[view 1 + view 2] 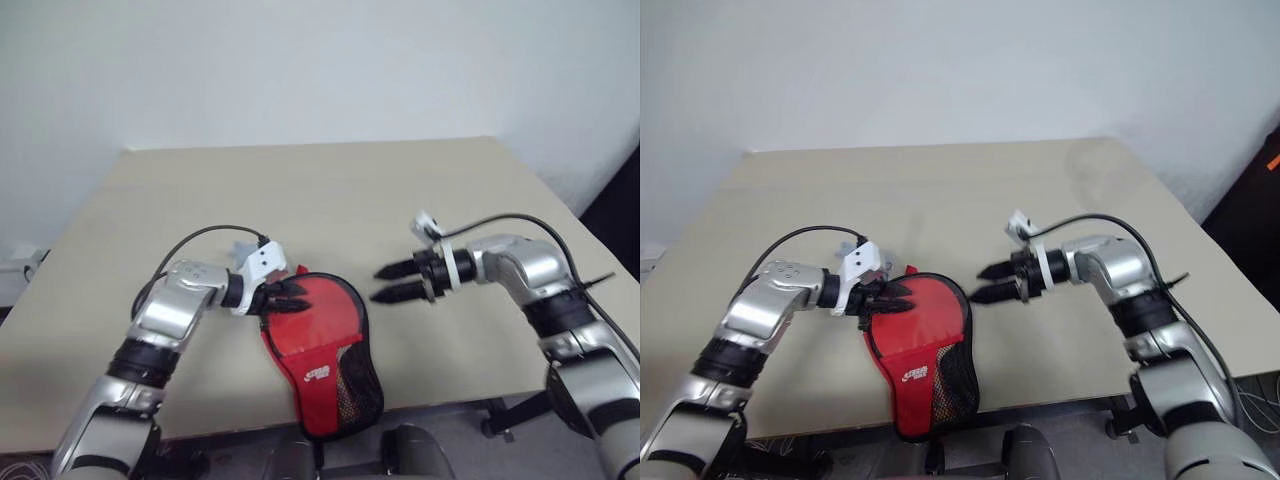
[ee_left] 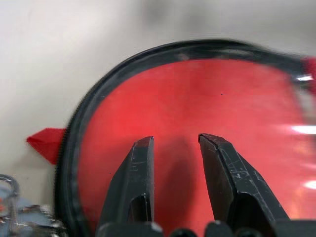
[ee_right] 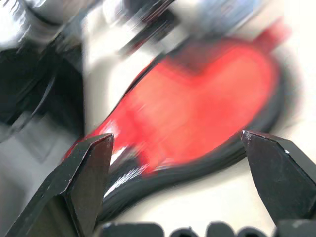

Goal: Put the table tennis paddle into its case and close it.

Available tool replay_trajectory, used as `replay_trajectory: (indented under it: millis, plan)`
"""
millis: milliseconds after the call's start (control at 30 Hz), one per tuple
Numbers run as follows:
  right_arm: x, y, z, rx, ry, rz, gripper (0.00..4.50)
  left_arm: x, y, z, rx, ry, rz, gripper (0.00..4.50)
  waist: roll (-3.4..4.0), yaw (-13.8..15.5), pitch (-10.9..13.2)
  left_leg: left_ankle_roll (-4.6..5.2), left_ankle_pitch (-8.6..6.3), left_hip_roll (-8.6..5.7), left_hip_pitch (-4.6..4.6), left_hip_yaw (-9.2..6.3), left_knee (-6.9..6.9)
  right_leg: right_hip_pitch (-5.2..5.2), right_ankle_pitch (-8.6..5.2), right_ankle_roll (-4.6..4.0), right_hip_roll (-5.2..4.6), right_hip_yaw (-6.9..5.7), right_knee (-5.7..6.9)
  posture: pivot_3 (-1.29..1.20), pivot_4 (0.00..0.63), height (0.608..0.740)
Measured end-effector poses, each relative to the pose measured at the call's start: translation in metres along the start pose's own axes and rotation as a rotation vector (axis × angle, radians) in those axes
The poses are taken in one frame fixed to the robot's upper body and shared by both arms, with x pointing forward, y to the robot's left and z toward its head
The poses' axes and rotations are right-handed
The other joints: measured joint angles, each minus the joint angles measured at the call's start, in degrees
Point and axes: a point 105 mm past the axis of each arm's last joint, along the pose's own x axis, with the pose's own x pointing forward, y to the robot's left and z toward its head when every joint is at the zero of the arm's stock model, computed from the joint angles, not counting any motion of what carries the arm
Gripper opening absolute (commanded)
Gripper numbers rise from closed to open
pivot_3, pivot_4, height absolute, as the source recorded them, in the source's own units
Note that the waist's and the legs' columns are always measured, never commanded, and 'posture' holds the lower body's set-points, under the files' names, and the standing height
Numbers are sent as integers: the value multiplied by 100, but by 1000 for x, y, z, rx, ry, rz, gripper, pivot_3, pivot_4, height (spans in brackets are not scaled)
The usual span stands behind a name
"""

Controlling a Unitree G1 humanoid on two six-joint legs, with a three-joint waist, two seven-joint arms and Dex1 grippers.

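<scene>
Left eye view: the case (image 1: 325,355) lies on the table (image 1: 330,190) at the near edge, clear side up, its narrow end hanging past the edge, the red face of the table tennis paddle (image 1: 322,312) showing through the plastic. The left gripper (image 1: 290,297) sits over the round end of the case, fingers (image 2: 139,182) a little apart above the clear cover; whether they pinch or touch it cannot be told. The right gripper (image 1: 396,280) hangs just beyond the case's other side, pointing toward it, jaws spread wide and empty.
</scene>
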Motion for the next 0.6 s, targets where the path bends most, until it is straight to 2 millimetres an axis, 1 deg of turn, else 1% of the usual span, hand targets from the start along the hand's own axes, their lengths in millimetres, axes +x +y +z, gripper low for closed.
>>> replay_trajectory:
  millis: [67,133,200,267,433,600]
  plan:
    - [1,-11,12,-19,-49,-64,4473,-8,-8,1,16,6,-14,1422,1,6,0,-1,-1,1,0,1,-6,-2,0,0,1,0,0,0,0,688]
    - [6,-19,21,-37,-88,-104,4473,-14,-18,-6,24,31,-22,1422,2,12,0,-3,-2,0,2,3,-14,-1,0,0,1,0,-2,0,0,688]
    - [17,-26,23,-34,-104,-140,4473,-12,-28,-14,8,48,-34,1422,3,11,1,-4,-2,0,0,5,-17,-3,0,1,2,1,-2,0,0,688]
    - [30,-29,26,-29,-113,-157,4473,-6,-34,-15,-9,40,-34,1422,4,12,1,-3,-1,0,0,6,-17,-3,4,7,3,2,-1,0,0,688]
    - [62,-29,42,-51,-115,-179,4473,17,-35,-11,-37,9,23,1422,4,6,1,-8,9,1,2,5,-16,0,7,7,10,5,-1,0,0,688]
    - [92,-23,50,-47,-99,-174,4473,20,-33,-10,-23,18,52,1422,7,-1,-1,-13,12,6,5,3,-18,-3,12,0,15,5,3,0,0,688]
